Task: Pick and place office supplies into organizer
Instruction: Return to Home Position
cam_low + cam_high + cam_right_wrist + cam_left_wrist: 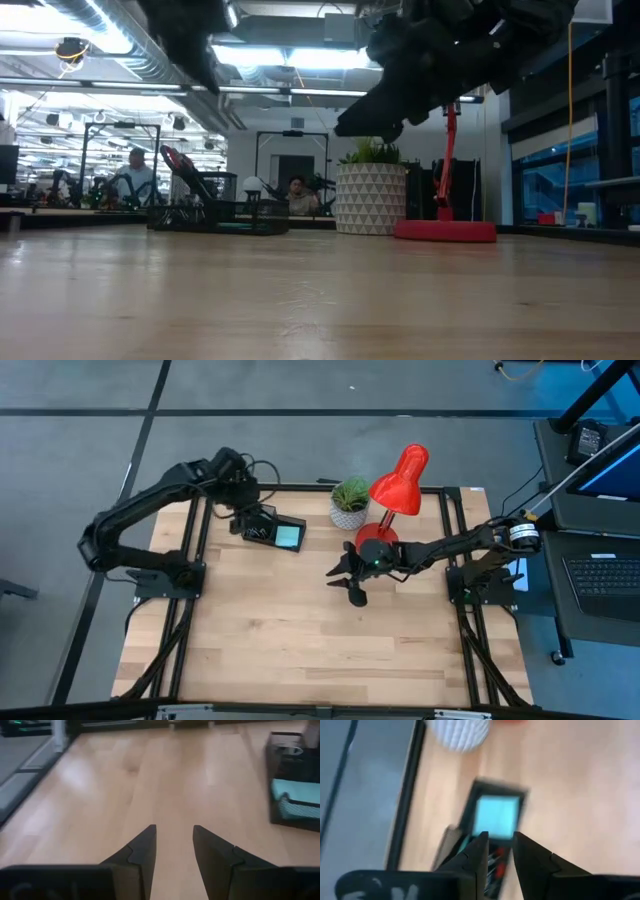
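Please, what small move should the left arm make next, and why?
Probably lift the left claw straight up and away: it hangs nearly closed and empty over the organizer, the notepad lies inside, and the table shows no loose supplies. The right claw hangs open above mid-table.

This is looking like a robotics lab inside an open-plan office hall. The wooden table (300, 630) is sitting in a black metal frame (185, 620) on a grey floor (300, 450), with a dark arm (140, 510) mounted at its left edge and another (450, 548) at its right. Along the far edge, a black organizer (272, 532), a potted plant (349, 498) and a red lamp (400, 480) are giving it the air of an office desk. Off the right edge a laptop (605, 575) is lying open. Beyond the table, exposed ceiling ducts (130, 55) and strip lights (250, 55) are running over benches where two people (135, 172) are sitting, among what are possibly more robot rigs.
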You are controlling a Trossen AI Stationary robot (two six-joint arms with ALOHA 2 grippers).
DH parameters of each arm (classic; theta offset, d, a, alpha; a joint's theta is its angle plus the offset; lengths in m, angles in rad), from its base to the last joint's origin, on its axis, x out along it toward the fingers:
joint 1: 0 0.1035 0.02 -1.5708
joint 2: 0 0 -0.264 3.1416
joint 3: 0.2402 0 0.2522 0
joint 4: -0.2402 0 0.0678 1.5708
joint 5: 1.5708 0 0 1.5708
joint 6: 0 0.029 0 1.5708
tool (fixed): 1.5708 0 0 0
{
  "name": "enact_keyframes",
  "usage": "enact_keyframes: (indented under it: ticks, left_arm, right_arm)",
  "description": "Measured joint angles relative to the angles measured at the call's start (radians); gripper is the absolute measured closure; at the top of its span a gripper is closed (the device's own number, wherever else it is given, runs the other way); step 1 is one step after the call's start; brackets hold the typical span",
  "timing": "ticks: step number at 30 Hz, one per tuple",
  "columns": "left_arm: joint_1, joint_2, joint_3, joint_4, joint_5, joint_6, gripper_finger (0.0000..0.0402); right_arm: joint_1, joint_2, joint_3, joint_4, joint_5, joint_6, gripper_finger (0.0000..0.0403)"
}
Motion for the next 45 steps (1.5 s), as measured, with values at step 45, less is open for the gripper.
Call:
enact_keyframes:
  ticks: [45]
  left_arm:
    - [-0.003,-1.137,-0.885,0.757,0.026,-0.542,0.0327]
  right_arm:
    - [-0.001,-0.912,-0.765,0.37,-0.048,0.053,0.0271]
